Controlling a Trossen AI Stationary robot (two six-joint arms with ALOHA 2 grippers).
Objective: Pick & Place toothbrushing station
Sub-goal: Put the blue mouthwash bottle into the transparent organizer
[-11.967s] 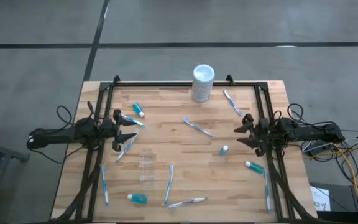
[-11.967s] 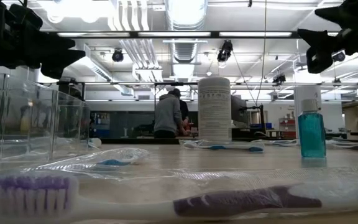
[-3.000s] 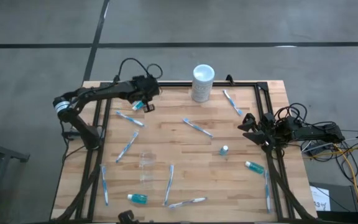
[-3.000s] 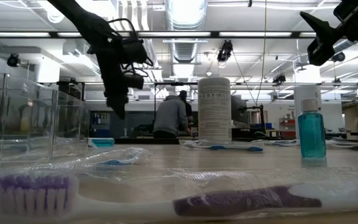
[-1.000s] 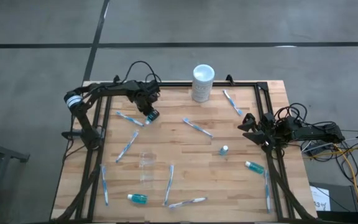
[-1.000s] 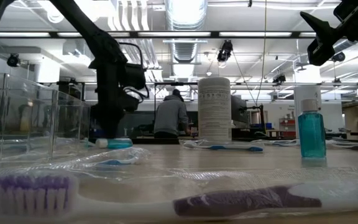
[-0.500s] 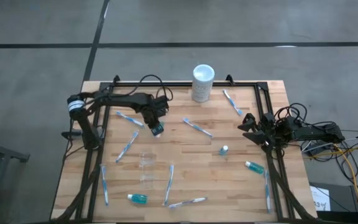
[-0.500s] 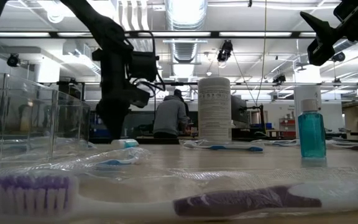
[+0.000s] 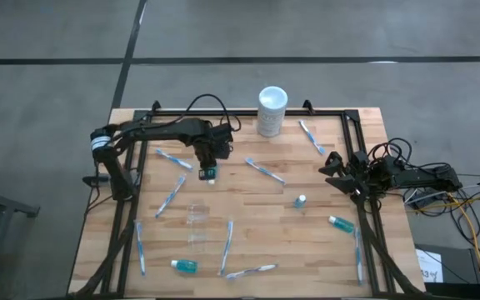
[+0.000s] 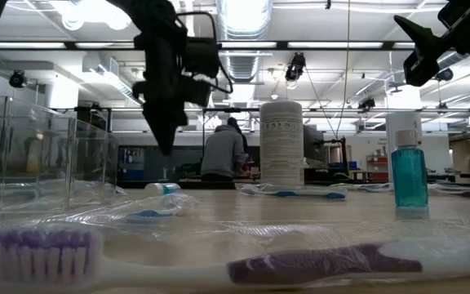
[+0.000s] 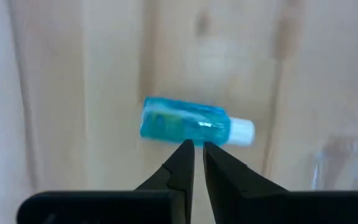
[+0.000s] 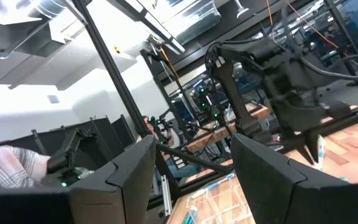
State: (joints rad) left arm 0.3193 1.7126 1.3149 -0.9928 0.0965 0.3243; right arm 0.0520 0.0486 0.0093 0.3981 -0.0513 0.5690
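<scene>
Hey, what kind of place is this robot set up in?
Probably a robotics lab or industrial workshop. The low view shows exposed ceiling ducts and strip lights, with a person at a bench behind; the high view shows a wooden table on bare concrete floor.

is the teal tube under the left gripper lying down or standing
Lying down. The teal tube rests on its side on the wood with its white cap sideways; the left gripper is above it, fingers nearly together and not holding it.
</scene>
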